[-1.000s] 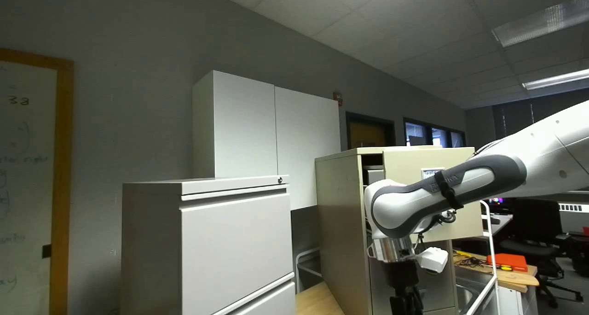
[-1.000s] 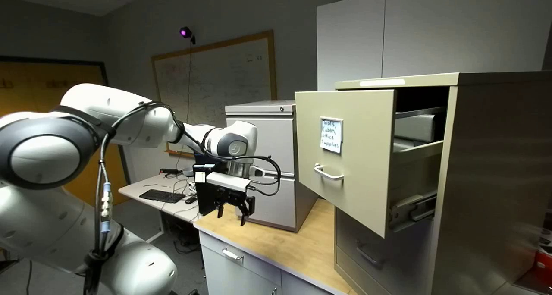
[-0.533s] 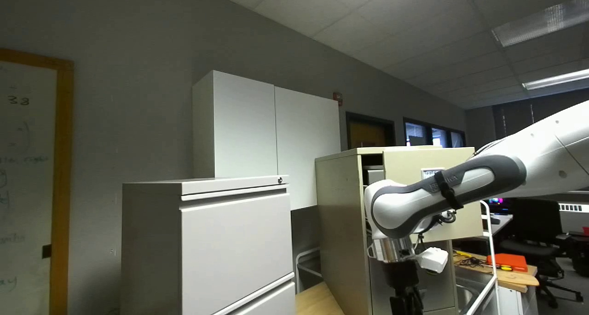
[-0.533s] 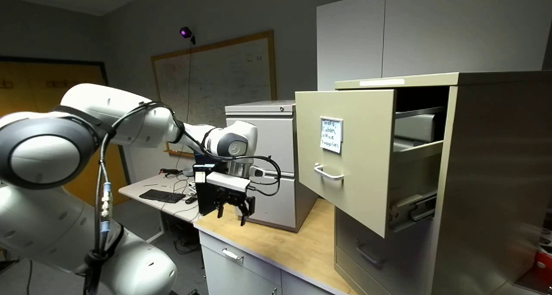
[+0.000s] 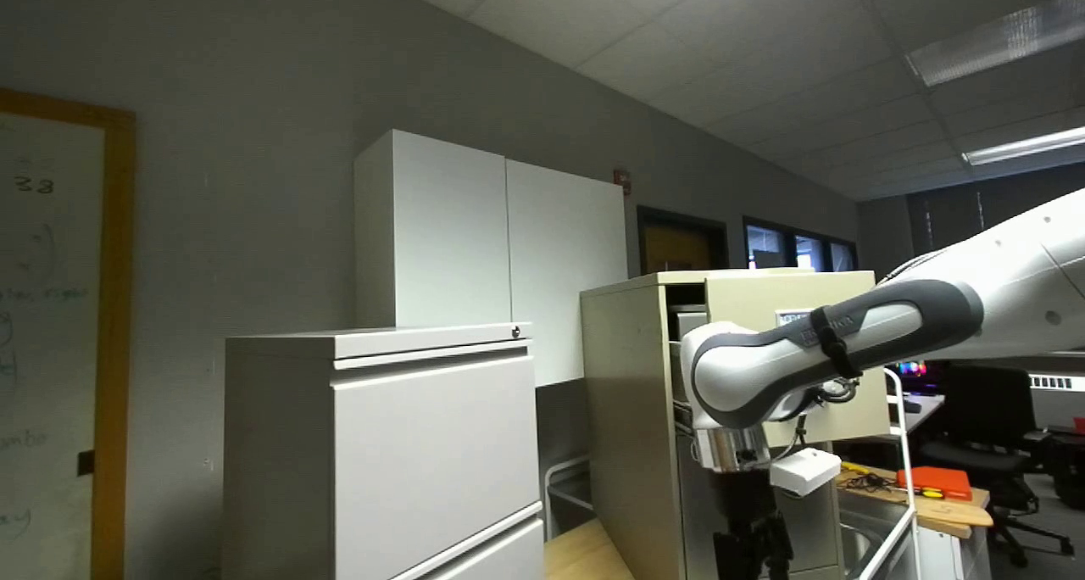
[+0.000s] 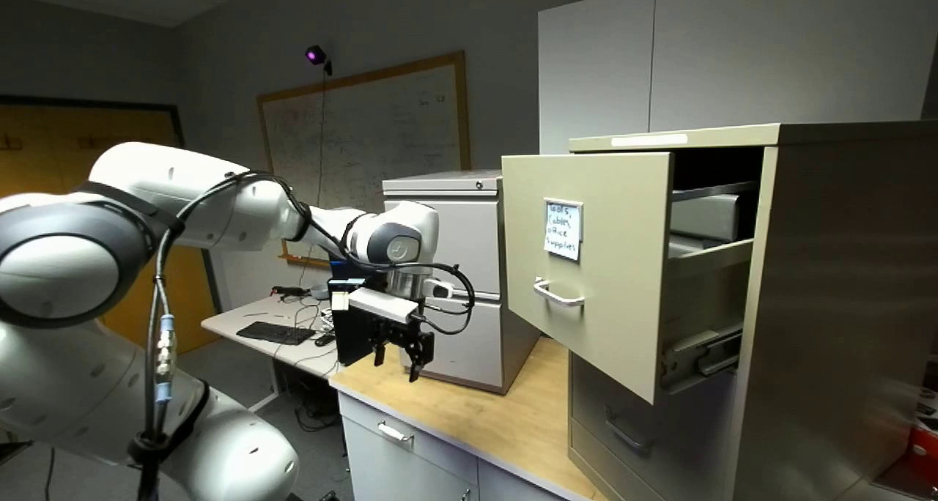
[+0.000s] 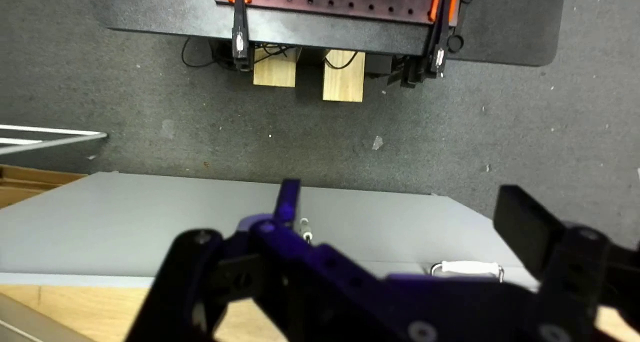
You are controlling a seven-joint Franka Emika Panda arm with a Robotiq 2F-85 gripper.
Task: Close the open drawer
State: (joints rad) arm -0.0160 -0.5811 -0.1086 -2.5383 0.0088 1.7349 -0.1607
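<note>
The drawer (image 6: 615,266) is the top one of the tall beige filing cabinet (image 6: 843,266). It stands pulled out, with a silver handle (image 6: 560,296), a handwritten label (image 6: 563,228) and a grey object (image 6: 705,217) inside. In an exterior view the arm partly hides the drawer front (image 5: 860,410). My gripper (image 6: 398,369) points down, left of the drawer and apart from it, lower than its handle. In the wrist view the gripper (image 7: 400,189) has its fingers wide apart with nothing between them. The drawer does not show clearly in the wrist view.
A pale grey cabinet (image 6: 451,230) stands behind the gripper on a wooden counter (image 6: 469,406); it also shows in an exterior view (image 5: 441,453). A white wall cabinet (image 6: 718,54) hangs above. Closed lower drawers (image 6: 623,428) sit under the open one. White handles show on the counter front (image 7: 467,267).
The arm has shifted slightly over the last half second, and the wrist has turned a little. In an exterior view the gripper moved slightly right. The drawer has not moved.
</note>
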